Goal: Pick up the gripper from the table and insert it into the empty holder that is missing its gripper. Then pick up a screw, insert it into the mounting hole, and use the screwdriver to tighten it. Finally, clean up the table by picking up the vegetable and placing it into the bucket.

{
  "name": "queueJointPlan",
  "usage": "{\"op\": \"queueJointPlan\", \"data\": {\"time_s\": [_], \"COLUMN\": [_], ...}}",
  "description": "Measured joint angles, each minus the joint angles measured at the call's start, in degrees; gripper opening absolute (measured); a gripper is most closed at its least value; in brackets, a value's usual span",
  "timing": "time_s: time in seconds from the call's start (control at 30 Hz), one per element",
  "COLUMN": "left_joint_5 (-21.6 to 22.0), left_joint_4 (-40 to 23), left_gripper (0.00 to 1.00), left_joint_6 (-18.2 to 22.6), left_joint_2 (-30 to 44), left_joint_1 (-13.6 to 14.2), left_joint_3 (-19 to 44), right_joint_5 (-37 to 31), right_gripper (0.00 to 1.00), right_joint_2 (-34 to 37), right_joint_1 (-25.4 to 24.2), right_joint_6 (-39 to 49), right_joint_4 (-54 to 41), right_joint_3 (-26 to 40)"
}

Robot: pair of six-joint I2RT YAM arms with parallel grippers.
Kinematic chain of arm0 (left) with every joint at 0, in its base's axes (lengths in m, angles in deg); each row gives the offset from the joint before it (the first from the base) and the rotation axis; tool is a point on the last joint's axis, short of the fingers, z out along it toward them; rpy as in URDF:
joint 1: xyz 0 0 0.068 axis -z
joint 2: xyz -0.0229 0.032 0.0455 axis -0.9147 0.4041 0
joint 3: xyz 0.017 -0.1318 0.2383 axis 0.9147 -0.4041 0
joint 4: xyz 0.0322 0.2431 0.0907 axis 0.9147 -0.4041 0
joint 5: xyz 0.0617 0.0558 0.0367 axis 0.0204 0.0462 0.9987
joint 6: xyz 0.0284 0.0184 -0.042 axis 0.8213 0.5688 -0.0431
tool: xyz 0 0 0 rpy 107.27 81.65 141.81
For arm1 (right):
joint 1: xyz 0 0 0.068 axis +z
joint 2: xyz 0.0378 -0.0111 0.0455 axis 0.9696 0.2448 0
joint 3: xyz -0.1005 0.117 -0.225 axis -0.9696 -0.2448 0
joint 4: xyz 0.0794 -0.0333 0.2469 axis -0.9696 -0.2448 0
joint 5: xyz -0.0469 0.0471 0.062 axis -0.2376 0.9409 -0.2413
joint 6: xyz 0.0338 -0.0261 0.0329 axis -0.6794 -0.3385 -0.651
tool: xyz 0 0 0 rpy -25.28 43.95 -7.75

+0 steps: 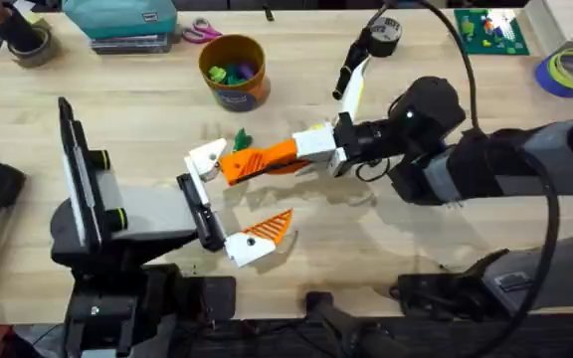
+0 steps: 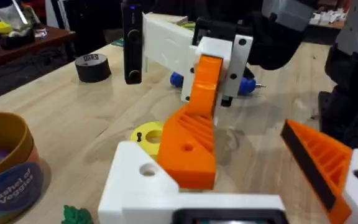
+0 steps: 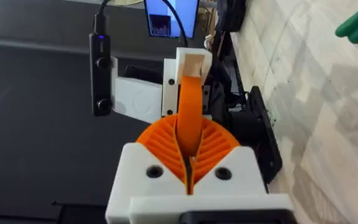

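step: insert gripper | right arm's jaws [image 1: 267,157] clamped on gripper [image 1: 259,159], mid-surface, touching holder [image 1: 207,157] | left jaws [image 1: 235,204] spread, empty | next: align, seat fully

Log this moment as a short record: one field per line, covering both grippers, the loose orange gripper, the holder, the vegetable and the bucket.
right gripper: shut on the orange gripper, reaching across the table
orange gripper: held off the table, its wide end at the empty holder
holder: white, on the left gripper, mounting hole visible, no orange pad yet
left gripper: open; its other finger carries an orange pad
vegetable: green, lying on the table beyond the grippers
bucket: upright, toys inside
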Motion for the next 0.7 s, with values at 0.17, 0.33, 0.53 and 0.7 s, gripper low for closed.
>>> {"op": "queueJointPlan", "data": {"time_s": [0.17, 0.33, 0.53, 0.7], "left_joint_5": [0.0, 0.0, 0.0, 0.0], "left_joint_4": [0.0, 0.0, 0.0, 0.0], "left_gripper": [0.985, 0.985, 0.985, 0.985], "left_joint_6": [0.0, 0.0, 0.0, 0.0], "left_joint_2": [0.0, 0.0, 0.0, 0.0], "left_joint_1": [0.0, 0.0, 0.0, 0.0], "left_joint_3": [0.0, 0.0, 0.0, 0.0], "right_joint_5": [-0.1, -0.3, -1.3, -1.4], "right_gripper": [0.009, 0.009, 0.009, 0.009], "right_joint_2": [0.0, 0.0, 0.0, 0.0], "right_joint_1": [0.0, 0.0, 0.0, 0.0], "right_joint_6": [0.0, 0.0, 0.0, 0.0], "right_joint_4": [0.0, 0.0, 0.0, 0.0], "right_joint_3": [0.0, 0.0, 0.0, 0.0]}}
